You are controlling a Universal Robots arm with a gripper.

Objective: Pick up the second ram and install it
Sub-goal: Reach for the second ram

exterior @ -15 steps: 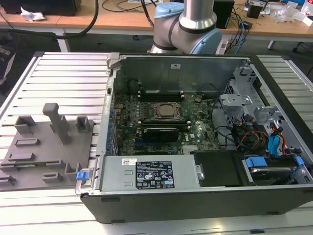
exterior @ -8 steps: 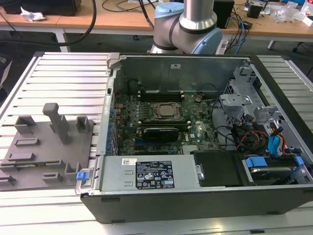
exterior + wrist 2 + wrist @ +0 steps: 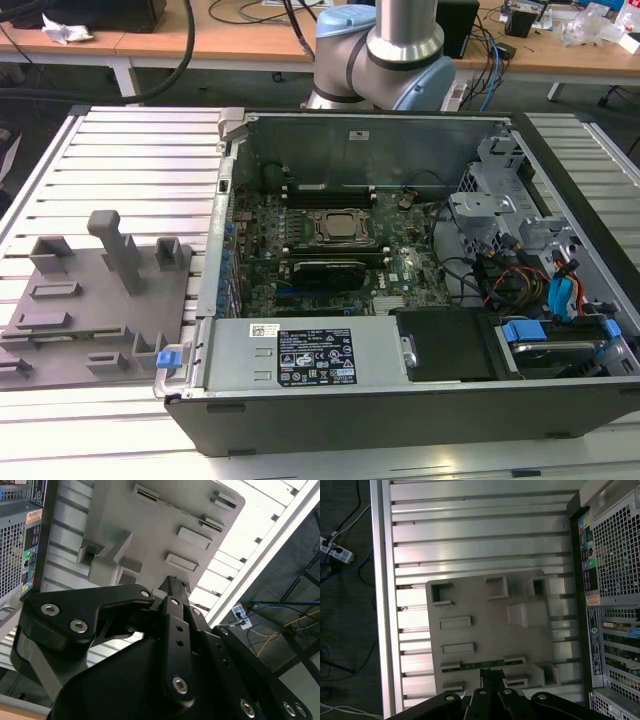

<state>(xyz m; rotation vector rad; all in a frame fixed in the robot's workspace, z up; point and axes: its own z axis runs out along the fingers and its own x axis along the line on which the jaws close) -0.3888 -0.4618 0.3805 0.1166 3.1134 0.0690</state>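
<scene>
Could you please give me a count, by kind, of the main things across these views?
Open computer case: 1
Grey tray: 1
Ram stick in the tray: 1
Robot arm: 1
Total: 4

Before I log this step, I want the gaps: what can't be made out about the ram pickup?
Second ram, first wrist view: thin green strip in the grey tray; chips too small, contact with the claw unclear.
Memory slots, exterior view: too small to tell whether filled.
Arm, exterior view: cut off by the top edge.
</scene>
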